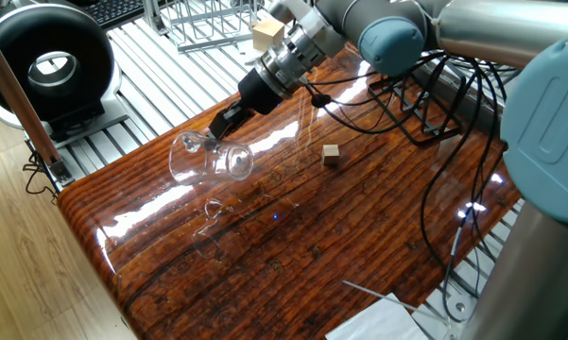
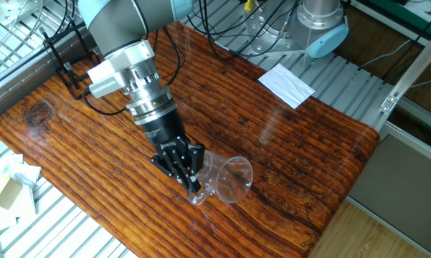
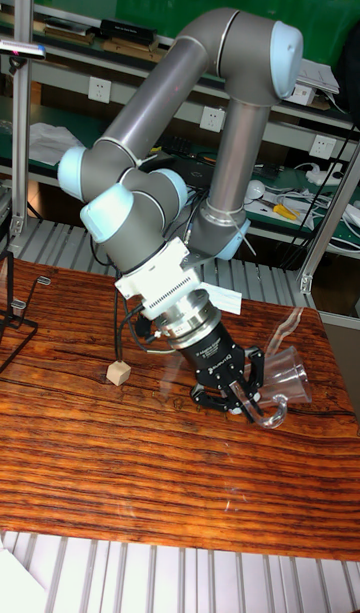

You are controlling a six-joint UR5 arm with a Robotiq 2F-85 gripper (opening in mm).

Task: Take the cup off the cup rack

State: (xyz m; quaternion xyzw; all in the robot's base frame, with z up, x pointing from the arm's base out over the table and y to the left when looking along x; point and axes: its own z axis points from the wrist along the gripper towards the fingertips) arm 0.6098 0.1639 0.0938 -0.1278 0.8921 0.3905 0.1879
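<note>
The cup (image 1: 208,159) is clear glass and lies tilted on its side a little above the wooden table (image 1: 312,236), its reflection showing below it. My gripper (image 1: 215,135) is shut on the cup's handle, near the cup's base. The other fixed view shows the cup (image 2: 229,179) with its open mouth turned away from the gripper (image 2: 192,188). In the tall view, gripper (image 3: 248,401) and cup (image 3: 282,373) hang near the table's right end. The black wire cup rack (image 2: 66,72) stands on the table to the left of the arm; its edge (image 3: 12,318) shows at far left.
A small wooden cube (image 1: 332,155) lies on the table, also seen as the cube (image 3: 119,373). A larger wooden block (image 1: 266,34) and a silver wire frame (image 1: 208,24) sit beyond the table. Black cables (image 1: 435,104) trail over the far side. White paper (image 2: 287,84) lies near one corner.
</note>
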